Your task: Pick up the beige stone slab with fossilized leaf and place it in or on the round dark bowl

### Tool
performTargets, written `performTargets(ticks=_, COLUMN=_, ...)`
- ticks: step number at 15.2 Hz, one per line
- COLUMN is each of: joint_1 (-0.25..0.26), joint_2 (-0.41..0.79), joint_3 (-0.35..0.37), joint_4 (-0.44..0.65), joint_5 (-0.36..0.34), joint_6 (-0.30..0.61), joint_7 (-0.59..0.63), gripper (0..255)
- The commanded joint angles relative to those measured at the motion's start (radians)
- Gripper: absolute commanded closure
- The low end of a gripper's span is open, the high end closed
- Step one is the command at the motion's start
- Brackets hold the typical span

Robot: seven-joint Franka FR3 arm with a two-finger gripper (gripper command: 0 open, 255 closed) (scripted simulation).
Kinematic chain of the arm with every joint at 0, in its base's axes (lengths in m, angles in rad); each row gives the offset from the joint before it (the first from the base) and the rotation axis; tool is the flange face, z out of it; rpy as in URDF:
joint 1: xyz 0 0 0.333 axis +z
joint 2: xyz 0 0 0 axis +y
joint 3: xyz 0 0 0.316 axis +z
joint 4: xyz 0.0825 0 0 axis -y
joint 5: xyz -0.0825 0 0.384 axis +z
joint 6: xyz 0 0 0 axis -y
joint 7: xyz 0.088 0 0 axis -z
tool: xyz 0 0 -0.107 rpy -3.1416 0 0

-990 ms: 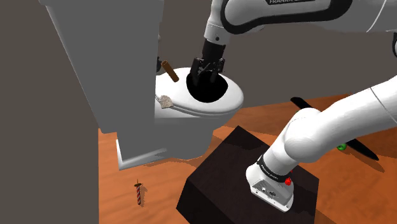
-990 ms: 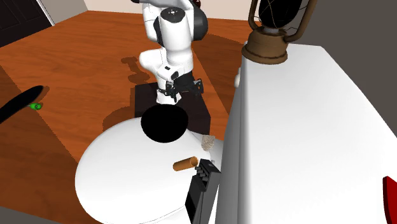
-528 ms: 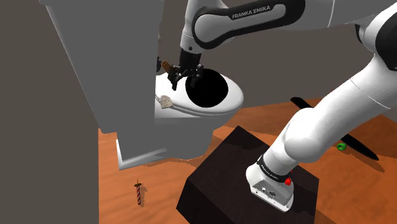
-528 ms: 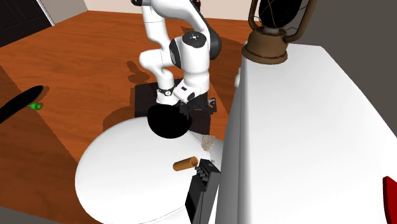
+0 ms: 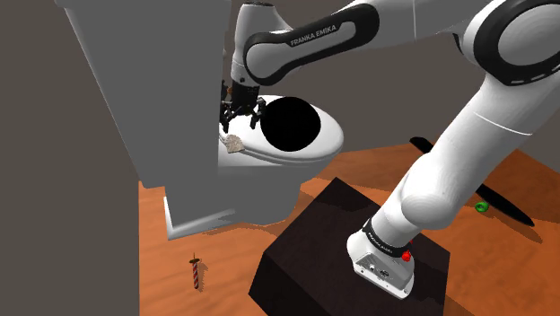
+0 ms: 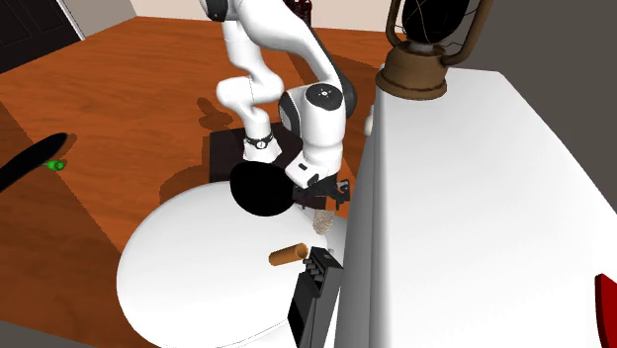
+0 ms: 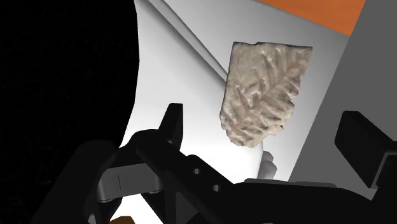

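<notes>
Hovering the all-black gripper [image 5: 238, 112] close above the beige stone slab [image 5: 235, 142], with the white arm reaching over from the black stand [image 5: 341, 251] at the shoulder view's lower right. Holding the two fingers [image 7: 172, 127] spread well apart and grasping nothing. In the wrist view, looking down past them at the slab [image 7: 264, 92], lying beyond and between them and touched by neither, with its ribbed leaf imprint facing up. Lying flat on the white rounded top [image 5: 332, 139], at the edge running along the tall pale block [image 5: 170, 90], near the round black bowl [image 5: 289, 124] but apart from it and not yet in it. Sitting upright on that same white top, the bowl, and reading as a flat black disc from above in the second exterior view. Resting on its side on the white top, towards that view's bottom from the slab, a short brown cylinder [image 6: 288, 256]. Standing on top of the pale block in that view, a brown lantern [image 6: 430, 44]. Lying on the orange-brown floor, a dark screw [image 5: 196, 272] and a black board with a green wheel [image 6: 57, 165].
</notes>
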State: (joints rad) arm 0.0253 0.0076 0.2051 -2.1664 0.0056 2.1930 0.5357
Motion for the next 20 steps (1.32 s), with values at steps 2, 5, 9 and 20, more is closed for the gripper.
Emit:
performTargets(ticks=2, joint_1=0.008, joint_2=0.038, joint_3=0.007, joint_4=-0.014, joint_5=-0.006, joint_6=0.061, joint_7=0.009, gripper=0)
performTargets(ticks=5, joint_1=0.011, joint_2=0.058, joint_3=0.005, joint_4=-0.027, joint_5=-0.011, joint_6=0.094, joint_7=0.013, gripper=0)
performTargets(ticks=9, joint_1=0.013, joint_2=0.058, joint_3=0.003, joint_4=-0.027, joint_5=-0.011, joint_6=0.094, joint_7=0.013, gripper=0)
performTargets(ticks=20, joint_1=0.013, joint_2=0.060, joint_3=-0.002, joint_4=-0.018, joint_5=-0.011, joint_6=0.087, joint_7=0.009, gripper=255)
